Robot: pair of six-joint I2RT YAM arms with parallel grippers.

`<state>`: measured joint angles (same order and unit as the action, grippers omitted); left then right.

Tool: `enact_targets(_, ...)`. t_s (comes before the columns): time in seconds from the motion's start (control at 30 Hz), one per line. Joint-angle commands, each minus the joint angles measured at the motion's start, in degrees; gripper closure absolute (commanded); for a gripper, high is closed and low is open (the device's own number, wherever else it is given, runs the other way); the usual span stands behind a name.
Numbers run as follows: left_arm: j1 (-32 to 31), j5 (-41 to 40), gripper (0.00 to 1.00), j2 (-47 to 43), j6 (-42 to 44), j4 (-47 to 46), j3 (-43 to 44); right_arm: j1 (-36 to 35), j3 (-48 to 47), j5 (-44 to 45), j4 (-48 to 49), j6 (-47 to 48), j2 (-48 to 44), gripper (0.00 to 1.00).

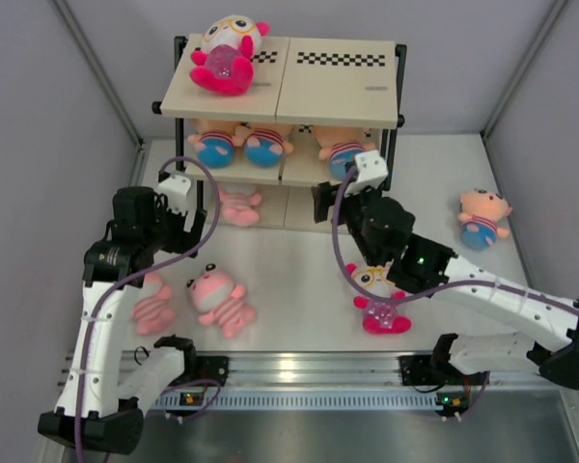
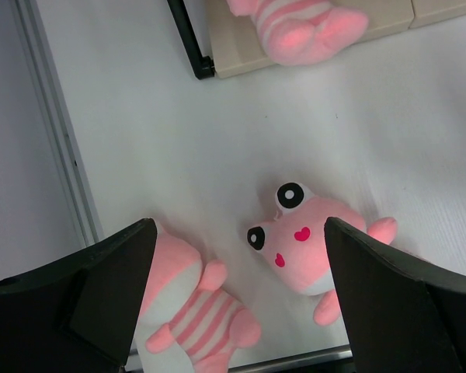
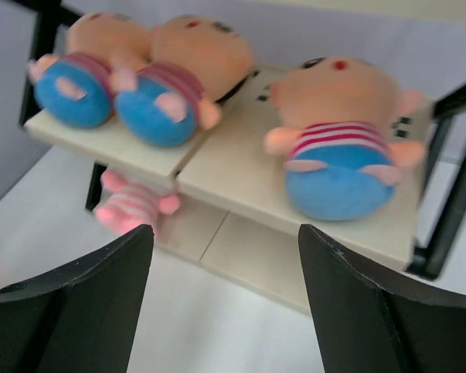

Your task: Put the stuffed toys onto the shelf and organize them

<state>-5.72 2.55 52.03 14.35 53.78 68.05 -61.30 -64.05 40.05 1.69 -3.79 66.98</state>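
The shelf [image 1: 333, 92] stands at the back. A white-and-magenta toy [image 1: 224, 53] lies on its top board. Three peach toys [image 1: 212, 145] [image 1: 265, 145] [image 1: 343, 147] rest on the middle board [image 3: 233, 175]; the nearest [image 3: 342, 148] is just beyond my open right gripper [image 3: 225, 233] [image 1: 326, 204], which holds nothing. One pink striped toy [image 1: 236, 204] [image 3: 132, 206] lies on the bottom board. My open, empty left gripper [image 2: 239, 225] [image 1: 188, 241] hangs above two pink striped toys [image 2: 311, 241] [image 2: 194, 311] on the table.
Another white-and-magenta toy [image 1: 376, 294] lies on the table under the right forearm. A peach toy [image 1: 482, 220] lies far right near the wall. The shelf's black leg [image 2: 190, 39] stands ahead of the left gripper. A metal rail [image 1: 299, 367] runs along the near edge.
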Motion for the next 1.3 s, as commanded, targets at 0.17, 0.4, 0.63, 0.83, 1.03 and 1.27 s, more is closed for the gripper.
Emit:
enact_targets(0.17,-0.1,0.3,0.05,-0.3,0.2,-0.9,-1.2,10.0,2.0,2.8,3.2,-5.4,0.1,0.19)
enact_targets(0.4,-0.1,-0.3,0.05,-0.4,0.2,-0.4,-0.8,13.7,-3.8,5.2,7.6,-3.0,9.8,0.19)
enact_targets(0.63,-0.1,-0.1,0.04,-0.1,0.5,0.4,0.8,15.3,-7.4,8.5,10.2,-2.4,14.8,0.24)
enact_targets(0.83,-0.1,-0.5,0.04,0.2,1.0,0.6,1.9,16.4,-7.5,8.8,11.5,-3.7,16.3,0.27)
enact_targets(1.03,-0.1,-1.0,0.04,0.0,1.4,0.9,2.3,17.1,-8.8,8.7,11.8,-3.2,18.2,0.31)
enact_targets(1.27,-0.1,-1.1,0.04,-0.2,1.5,0.8,2.1,17.4,-7.2,11.9,11.3,-5.3,17.0,0.57)
